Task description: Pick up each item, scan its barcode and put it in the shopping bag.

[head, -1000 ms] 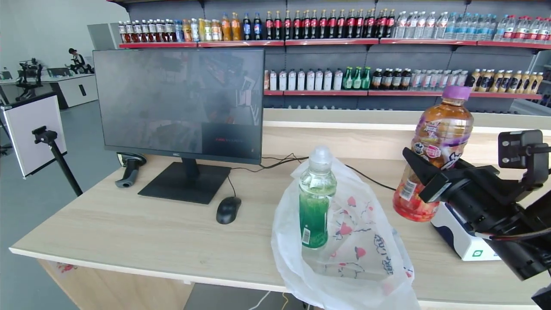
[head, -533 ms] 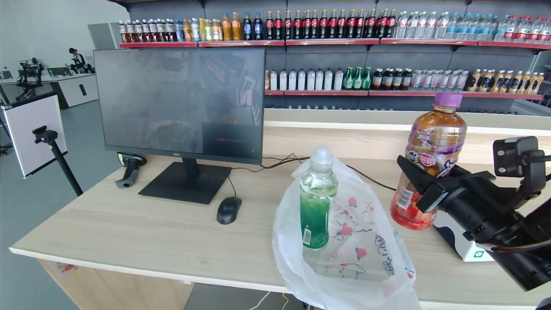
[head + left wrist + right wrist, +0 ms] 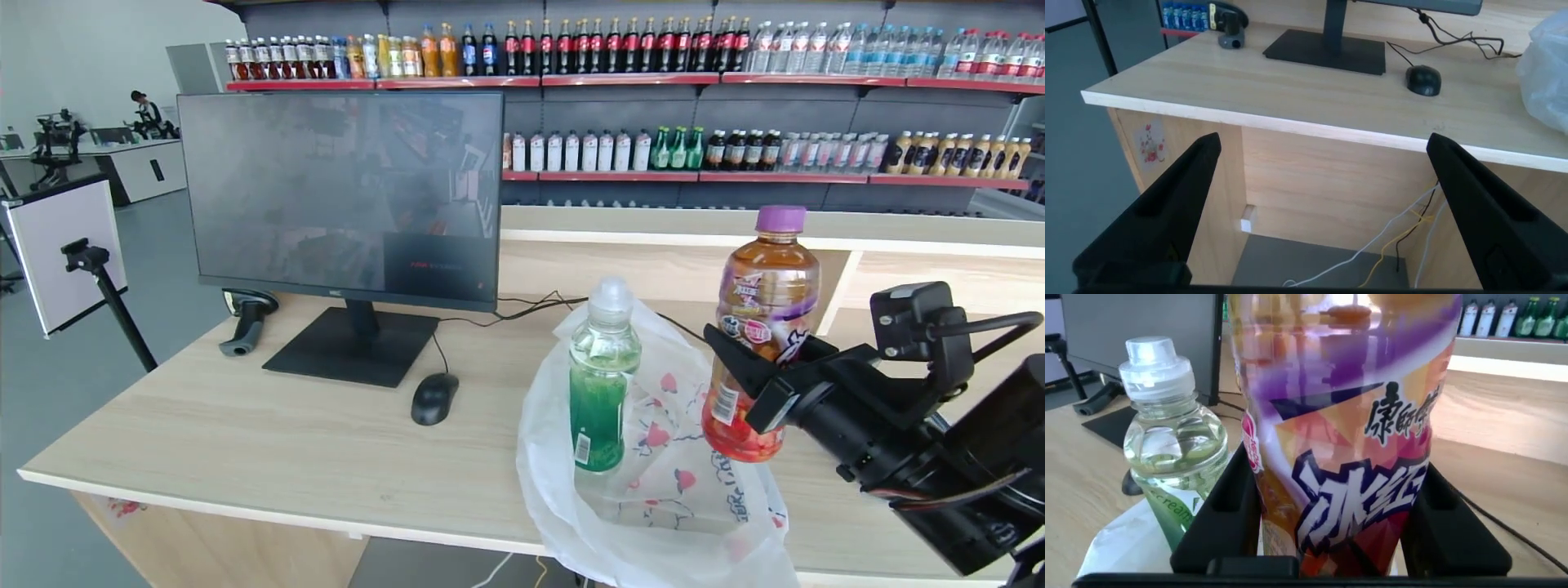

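Head view: high, looking down over the surface; left wrist view — low, facing its front edge; right wrist view — hard against the orange bottle; all share the surface.

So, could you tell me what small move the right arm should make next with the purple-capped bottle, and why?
Probably lower it into the shopping bag, to the right of the green bottle. The right gripper holds the purple-capped bottle roughly upright in the air, its base above the bag's right side, and the green bottle already stands inside, so leave a gap.
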### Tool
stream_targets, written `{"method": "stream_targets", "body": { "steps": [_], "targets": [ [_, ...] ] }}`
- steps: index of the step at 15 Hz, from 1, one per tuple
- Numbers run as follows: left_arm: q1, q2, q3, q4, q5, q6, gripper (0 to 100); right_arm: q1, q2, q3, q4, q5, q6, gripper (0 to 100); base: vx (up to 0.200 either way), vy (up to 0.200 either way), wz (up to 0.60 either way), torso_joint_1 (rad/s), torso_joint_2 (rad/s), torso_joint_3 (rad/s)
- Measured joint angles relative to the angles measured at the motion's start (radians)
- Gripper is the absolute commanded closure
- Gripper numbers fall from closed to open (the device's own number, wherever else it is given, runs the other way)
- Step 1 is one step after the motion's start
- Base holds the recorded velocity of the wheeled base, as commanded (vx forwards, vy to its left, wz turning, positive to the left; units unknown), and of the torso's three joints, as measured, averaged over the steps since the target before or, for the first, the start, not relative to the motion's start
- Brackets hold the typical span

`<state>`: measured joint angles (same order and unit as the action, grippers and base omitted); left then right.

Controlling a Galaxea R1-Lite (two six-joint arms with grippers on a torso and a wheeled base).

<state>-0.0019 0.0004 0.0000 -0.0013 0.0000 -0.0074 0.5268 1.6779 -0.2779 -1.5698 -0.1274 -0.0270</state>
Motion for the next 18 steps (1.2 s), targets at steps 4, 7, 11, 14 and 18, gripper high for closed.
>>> {"method": "stream_targets", "body": {
  "steps": [4,7,11,14,18],
  "targets": [
    [0.001,0.000,0.000,0.000,0.000,0.000,0,0.020,0.051,-0.033,0.000,0.001,0.000,100,0.000,0.000,0.00,0.000,0.00,0.000],
    [0.001,0.000,0.000,0.000,0.000,-0.003,0,0.031,0.094,-0.059,0.001,0.000,0.000,100,0.000,0.000,0.00,0.000,0.00,0.000],
    [0.000,0.000,0.000,0.000,0.000,-0.006,0,0.035,0.133,-0.084,0.000,0.000,0.001,100,0.000,0.000,0.00,0.000,0.00,0.000],
    [0.001,0.000,0.000,0.000,0.000,-0.006,0,0.036,0.173,-0.119,0.000,0.000,0.010,100,0.000,0.000,0.00,0.000,0.00,0.000],
    [0.000,0.000,0.000,0.000,0.000,-0.006,0,0.036,0.219,-0.139,0.000,-0.001,0.040,100,0.000,0.000,0.00,0.000,0.00,0.000]
  ]
}}
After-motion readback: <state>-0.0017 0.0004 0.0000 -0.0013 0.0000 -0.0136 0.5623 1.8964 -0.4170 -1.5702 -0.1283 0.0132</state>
